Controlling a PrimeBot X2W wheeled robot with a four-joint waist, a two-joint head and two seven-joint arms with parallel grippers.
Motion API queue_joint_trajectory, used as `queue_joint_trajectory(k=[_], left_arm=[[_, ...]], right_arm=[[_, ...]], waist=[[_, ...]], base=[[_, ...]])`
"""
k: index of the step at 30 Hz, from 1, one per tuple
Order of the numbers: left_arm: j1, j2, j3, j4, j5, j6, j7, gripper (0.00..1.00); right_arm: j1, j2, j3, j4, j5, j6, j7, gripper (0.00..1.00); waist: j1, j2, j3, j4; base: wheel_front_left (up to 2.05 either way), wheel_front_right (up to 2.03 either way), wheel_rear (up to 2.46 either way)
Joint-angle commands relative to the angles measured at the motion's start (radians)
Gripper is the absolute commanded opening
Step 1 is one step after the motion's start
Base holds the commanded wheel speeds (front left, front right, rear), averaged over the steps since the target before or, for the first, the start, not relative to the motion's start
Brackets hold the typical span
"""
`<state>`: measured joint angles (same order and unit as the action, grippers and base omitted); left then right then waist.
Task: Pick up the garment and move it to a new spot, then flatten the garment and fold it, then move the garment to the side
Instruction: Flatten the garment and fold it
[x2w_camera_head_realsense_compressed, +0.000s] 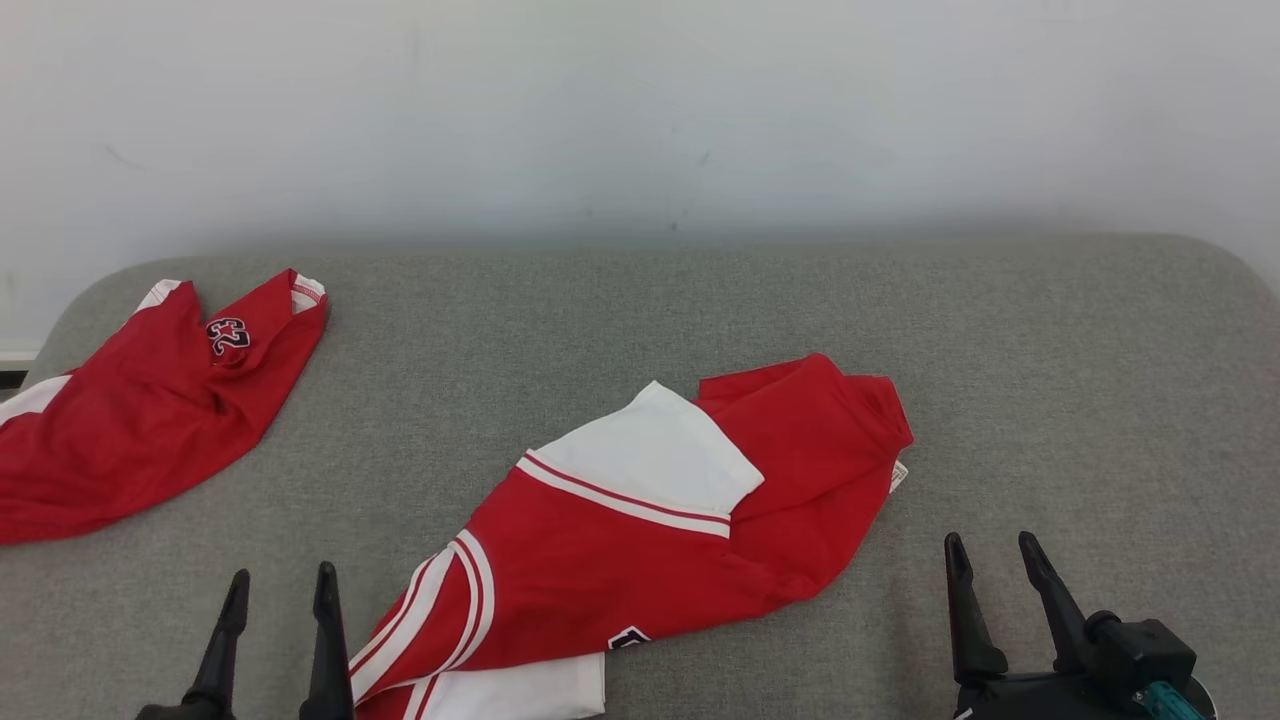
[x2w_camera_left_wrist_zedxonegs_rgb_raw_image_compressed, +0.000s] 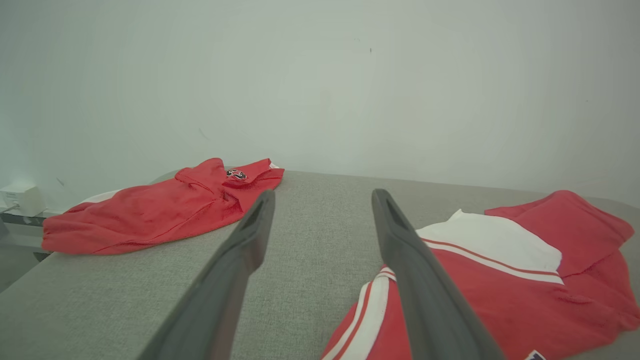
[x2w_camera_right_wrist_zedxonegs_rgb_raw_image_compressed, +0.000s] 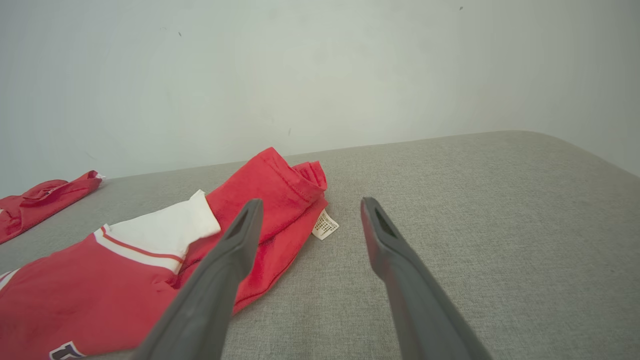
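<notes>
Head view: I'm looking down at a grey padded table (x2w_camera_head_realsense_compressed: 1050, 350) against a pale wall (x2w_camera_head_realsense_compressed: 640, 100). The garment (x2w_camera_head_realsense_compressed: 650, 520), a red sports piece w/ white panels and red-white stripes, lies crumpled at the front ctr of the table. It runs diagonally from lower left to upper right. A small care label (x2w_camera_head_realsense_compressed: 898, 476) sticks out at its right edge. A second garment (x2w_camera_head_realsense_compressed: 150, 420), also red w/ a number patch, lies well apart at the table's far left.

The left gripper (x2w_camera_head_realsense_compressed: 282, 572) sits at lower left, fingers spread w/ nothing btwn them, just beside the garment's striped lower end. The right gripper (x2w_camera_head_realsense_compressed: 992, 540) sits at lower right, likewise spread and empty, near the garment's right edge but apart from it.

My read: the first step, the pick-up, is not yet begun. I take the ctr piece as the target since it lies btwn both arms. The next move calls for lowering each gripper onto an edge of the cloth, L at the striped end and R by the label corner. Each then needs a firm pinch before both lift together. The folded-over layers could make one grip catch unevenly.
</notes>
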<state>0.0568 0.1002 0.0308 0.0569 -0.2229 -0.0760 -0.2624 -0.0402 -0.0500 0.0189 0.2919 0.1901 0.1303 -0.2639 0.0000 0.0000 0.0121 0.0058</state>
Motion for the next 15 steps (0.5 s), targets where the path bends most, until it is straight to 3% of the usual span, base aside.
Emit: queue_joint_trajectory(k=[1,7,15], left_arm=[[-0.013,-0.004,-0.007,0.011,0.015,-0.009,-0.004,1.0],[-0.078,-0.006,-0.038,0.073,0.012,-0.03,-0.003,1.0],[-0.328,0.085,-0.129,0.237,-0.021,-0.054,0.04,1.0]], right_arm=[[-0.005,-0.001,-0.003,0.0,-0.006,0.001,-0.001,1.0],[-0.016,-0.001,0.012,-0.003,-0.002,0.001,-0.001,1.0],[-0.05,-0.001,0.014,-0.004,0.012,0.001,-0.001,1.0]], waist=[[0.0,0.0,0.004,-0.001],[0.0,0.0,0.026,-0.024],[0.0,0.0,0.097,-0.097]], base=[[0.0,0.0,0.0],[0.0,0.0,0.0],[0.0,0.0,0.0]])
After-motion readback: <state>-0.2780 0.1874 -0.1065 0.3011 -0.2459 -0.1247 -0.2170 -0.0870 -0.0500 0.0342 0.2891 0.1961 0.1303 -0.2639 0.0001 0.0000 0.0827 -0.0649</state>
